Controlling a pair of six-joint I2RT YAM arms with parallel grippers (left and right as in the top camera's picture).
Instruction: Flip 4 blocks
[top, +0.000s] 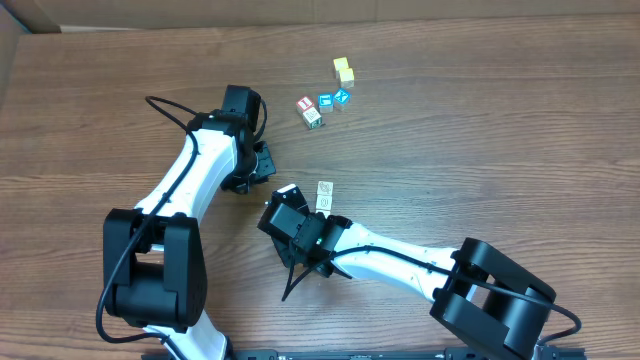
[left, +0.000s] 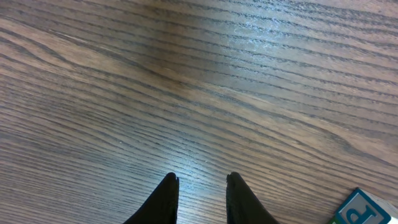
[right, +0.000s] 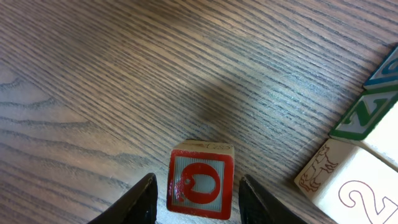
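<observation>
Right wrist view puts the red-lettered block (right: 200, 186) squarely between the parted fingers of your right gripper (right: 197, 180), touching neither, so squeeze straight in.

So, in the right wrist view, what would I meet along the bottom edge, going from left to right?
Gripper finger → red O block → other finger → pale block with a 2.

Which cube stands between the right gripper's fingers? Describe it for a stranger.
On the wood-grain table, look between the black fingers of the right gripper. The small pale-wood cube there shows a red frame and a red letter O, unlike the green-lettered cube and the pale cube with an outlined 2 to its right.
</observation>
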